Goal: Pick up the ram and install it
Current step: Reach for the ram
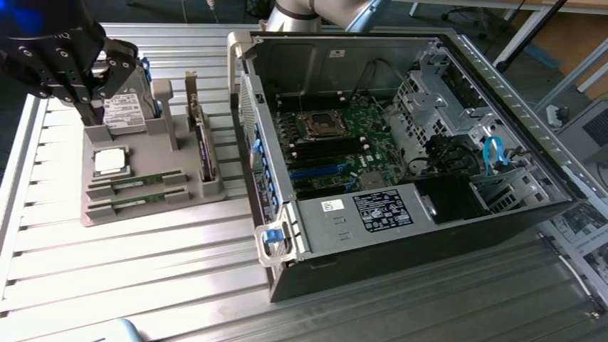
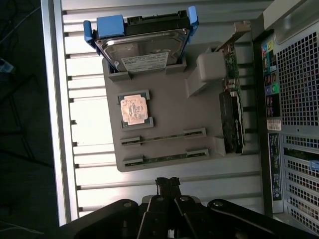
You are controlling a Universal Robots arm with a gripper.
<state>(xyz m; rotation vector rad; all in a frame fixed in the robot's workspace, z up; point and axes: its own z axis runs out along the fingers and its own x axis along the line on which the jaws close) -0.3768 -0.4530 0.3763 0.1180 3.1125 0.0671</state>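
- Gripper (image 1: 95,112) (image 2: 168,183): fingers pressed together, holding nothing
- Two ram sticks (image 1: 141,182) (image 2: 163,138) sit on edge in the slots of the grey holder (image 1: 152,158) (image 2: 169,114), at 5 o'clock from the gripper in the exterior view
- Their long axes run parallel, about 9-to-3 o'clock, leaning slightly towards 2
- The holder sits at 9 o'clock of the open computer case (image 1: 275,71)

Print showing too small to read: white label (image 2: 144,62) sitting on hard drive (image 2: 149,42), black sticker (image 1: 385,211) sitting inside computer case (image 1: 399,274).
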